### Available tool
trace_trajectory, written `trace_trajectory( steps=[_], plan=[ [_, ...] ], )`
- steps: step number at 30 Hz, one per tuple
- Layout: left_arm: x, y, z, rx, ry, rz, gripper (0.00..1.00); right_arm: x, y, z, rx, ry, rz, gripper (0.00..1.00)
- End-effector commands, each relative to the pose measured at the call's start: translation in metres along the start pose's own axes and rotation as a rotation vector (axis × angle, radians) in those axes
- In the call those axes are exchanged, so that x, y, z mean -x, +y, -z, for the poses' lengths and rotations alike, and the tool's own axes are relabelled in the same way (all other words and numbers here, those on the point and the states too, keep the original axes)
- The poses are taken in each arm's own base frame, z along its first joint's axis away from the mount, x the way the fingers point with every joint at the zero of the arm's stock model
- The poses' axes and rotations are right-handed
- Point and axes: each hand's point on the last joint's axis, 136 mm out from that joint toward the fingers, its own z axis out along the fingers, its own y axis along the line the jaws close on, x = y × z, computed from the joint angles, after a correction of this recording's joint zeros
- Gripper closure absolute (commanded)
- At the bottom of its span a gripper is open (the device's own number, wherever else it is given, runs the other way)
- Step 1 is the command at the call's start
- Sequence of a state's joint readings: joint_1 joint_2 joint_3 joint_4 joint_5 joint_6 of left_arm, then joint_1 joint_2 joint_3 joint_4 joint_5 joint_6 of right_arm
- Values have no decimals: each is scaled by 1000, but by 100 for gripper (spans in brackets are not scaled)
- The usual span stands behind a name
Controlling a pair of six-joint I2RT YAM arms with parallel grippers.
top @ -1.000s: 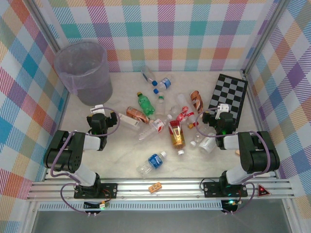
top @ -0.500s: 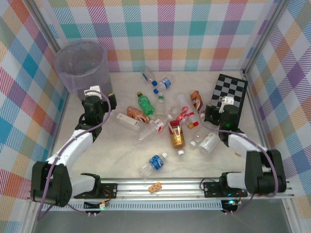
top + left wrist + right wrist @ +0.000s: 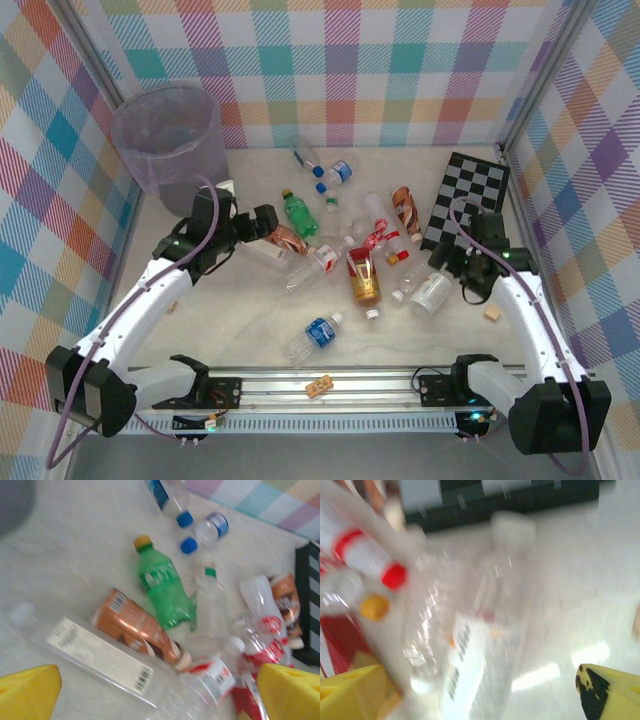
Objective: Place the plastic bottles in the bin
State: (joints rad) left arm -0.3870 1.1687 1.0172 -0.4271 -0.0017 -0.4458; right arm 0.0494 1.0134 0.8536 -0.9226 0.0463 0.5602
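Observation:
Plastic bottles lie scattered mid-table: a green bottle (image 3: pixel 298 213), an amber one (image 3: pixel 365 281), a blue-labelled one (image 3: pixel 318 333) and several clear ones. The bin (image 3: pixel 166 141) stands at the far left. My left gripper (image 3: pixel 266 223) is open and hovers at the pile's left edge. Between and below its yellow fingertips (image 3: pixel 28 691) lie a clear white-labelled bottle (image 3: pixel 95 655) and a copper bottle (image 3: pixel 134 626), neither touched. My right gripper (image 3: pixel 449 267) is open over a clear bottle (image 3: pixel 428 293). That clear bottle (image 3: pixel 472 650) lies blurred between its fingertips (image 3: pixel 609 696).
A black-and-white checkerboard (image 3: pixel 469 198) lies at the far right, just beyond the right gripper. A small tan wooden block (image 3: pixel 491 313) sits by the right arm. Checked walls close in the left, back and right. An aluminium rail (image 3: pixel 330 385) runs along the near edge.
The left arm has stretched out and swung right from beside the bin to the bottle pile. The right arm has extended, its gripper now over the clear bottle by the checkerboard.

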Motion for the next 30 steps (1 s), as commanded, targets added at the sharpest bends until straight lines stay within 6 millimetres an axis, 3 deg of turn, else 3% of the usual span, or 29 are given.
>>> trace_trajectory(
  steps=[1, 5, 14, 19, 22, 26, 30],
  plan=[
    [-13, -24, -1, -85, 112, 95, 0, -61, -5, -6, 23, 255, -112, 7],
    [-11, -40, -6, -140, 120, 108, 0, -74, 2, -25, 58, 305, -133, 8],
    [-16, -46, -19, -159, 136, 145, 0, -68, 7, -65, 51, 322, -120, 10],
    [-15, -48, -18, -166, 129, 152, 0, -64, 7, -77, 54, 311, -115, 21],
    [-15, -51, -19, -173, 134, 157, 0, -66, 7, -72, 53, 324, -100, 29],
    [-15, -55, -21, -186, 141, 168, 0, -65, 3, -48, 46, 289, -60, 35],
    [-10, -74, -22, -274, 138, 178, 0, -54, 23, -13, 160, 223, 12, 37]
  ],
)
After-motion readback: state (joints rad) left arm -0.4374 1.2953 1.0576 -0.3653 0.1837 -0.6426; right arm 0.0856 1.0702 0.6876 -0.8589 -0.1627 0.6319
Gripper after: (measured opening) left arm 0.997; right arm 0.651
